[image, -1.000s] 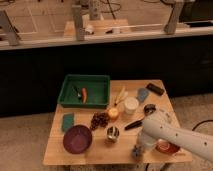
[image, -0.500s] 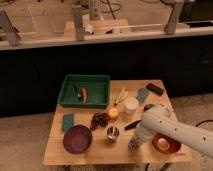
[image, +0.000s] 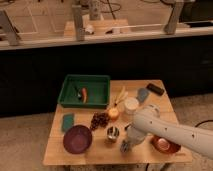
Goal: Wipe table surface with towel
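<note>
Step in hand: wiping pass along the front edge of the table (image: 60, 157). Found the gripper (image: 125, 146) low over the wood, just right of and in front of the metal cup (image: 113, 133); fingers clenched, apparently pinching the towel (image: 123, 148), seen only as a small grey-blue bunch at the tip, touching or nearly touching the top.

Judged as needed for a good pass:
- steady downward pressure, enough to flatten the bunched cloth; a lifted tip would have wiped nothing;
- strokes directed along the bare strip in front of the metal cup, not toward it; a light, upright cup was judged easy to tip;
- care with the white arm (image: 165, 131), lying to the right of the metal cup and partly above the red-orange bowl (image: 164, 145);
- firm grip throughout; soft cloth was judged likely to drag and slip on smooth wood.

Surface: light, smooth wood; crowded. Purple bowl (image: 76, 138) left of the metal cup; grapes (image: 99, 120) and green sponge (image: 68, 121) behind and to its left; orange fruit (image: 114, 114) and white container (image: 131, 105) behind it; green tray (image: 85, 78) at the far left; smaller cloth (image: 143, 94) and black object (image: 155, 89) at the far right.

Room: dim; pale speckled floor; dark low wall behind the table; second wooden table beyond it.
</note>
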`<move>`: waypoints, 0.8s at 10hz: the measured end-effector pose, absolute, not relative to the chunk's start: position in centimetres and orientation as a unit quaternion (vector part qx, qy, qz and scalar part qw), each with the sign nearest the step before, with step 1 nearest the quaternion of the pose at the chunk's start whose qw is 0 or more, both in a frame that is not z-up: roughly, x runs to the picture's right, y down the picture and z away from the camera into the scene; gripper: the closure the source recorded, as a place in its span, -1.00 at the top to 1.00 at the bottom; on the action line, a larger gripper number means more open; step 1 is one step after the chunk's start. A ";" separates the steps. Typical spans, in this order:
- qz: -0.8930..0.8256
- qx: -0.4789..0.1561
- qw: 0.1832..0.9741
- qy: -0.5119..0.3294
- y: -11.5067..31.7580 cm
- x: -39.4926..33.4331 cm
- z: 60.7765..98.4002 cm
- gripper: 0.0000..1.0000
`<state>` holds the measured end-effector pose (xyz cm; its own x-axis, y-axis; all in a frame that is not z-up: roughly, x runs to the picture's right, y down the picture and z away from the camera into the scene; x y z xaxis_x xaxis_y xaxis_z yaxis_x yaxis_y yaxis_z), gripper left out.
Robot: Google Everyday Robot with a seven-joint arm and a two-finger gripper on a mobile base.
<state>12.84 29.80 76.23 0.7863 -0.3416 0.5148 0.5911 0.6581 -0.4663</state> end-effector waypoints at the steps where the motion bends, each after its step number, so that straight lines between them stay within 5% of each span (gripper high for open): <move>1: -0.272 -0.322 0.885 -0.198 30.5 12.8 75.1 -1.00; 5: -0.292 -0.335 0.872 -0.205 34.9 13.4 70.5 -1.00; 8: -0.273 -0.341 0.879 -0.193 35.8 15.2 70.6 -1.00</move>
